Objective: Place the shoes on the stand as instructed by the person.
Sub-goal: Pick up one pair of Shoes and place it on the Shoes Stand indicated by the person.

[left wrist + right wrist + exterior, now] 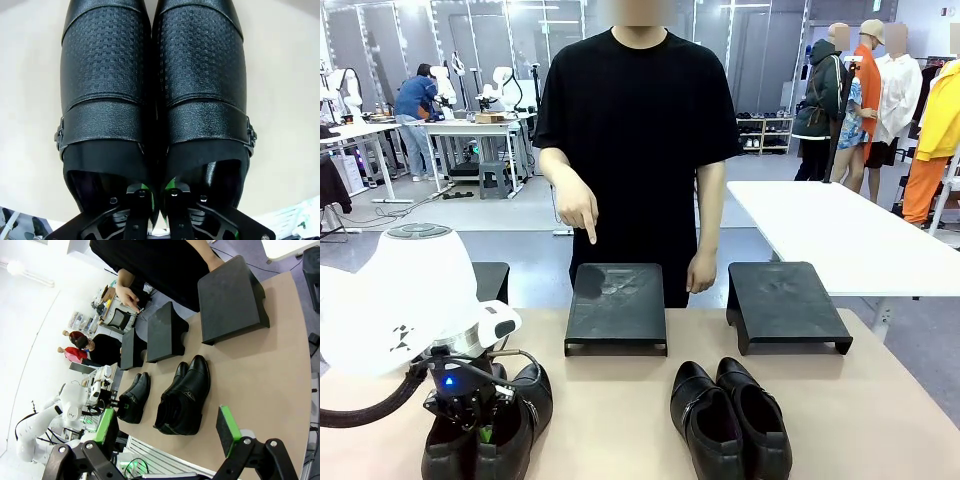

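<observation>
Black leather in two pairs sits on the near part of the tan table (pixel 620 420), and none of it is on a stand, so the task looks to be at its very start. The left pair (pixel 532 390) lies at the robot's left with the left gripper (pixel 480 425) lowered into it. The left wrist view shows its fingers (pixel 137 205) down inside the two shoe openings, drawn together and clamped on the adjoining inner walls, so both shoes appear pinched as one bundle. The soles seem to rest on the table, so I judge the lift not yet begun. The right pair (pixel 730 418) lies untouched nearer the robot's right, toes toward the far side. The right gripper (pixel 167 426) hangs high above the table with its jaws wide apart and nothing between them. Three dark stands line the far edge, all bare: the left stand (pixel 495 280) partly hidden behind the arm, the middle stand (pixel 616 305) and the right stand (pixel 785 300). The person (pixel 635 130) at the far side aims the pointing hand (pixel 580 210) down at the middle stand, which I take as the destination for the gripped pair. What is left is carrying that pair there, then taking the second pair to whichever stand is indicated.
</observation>
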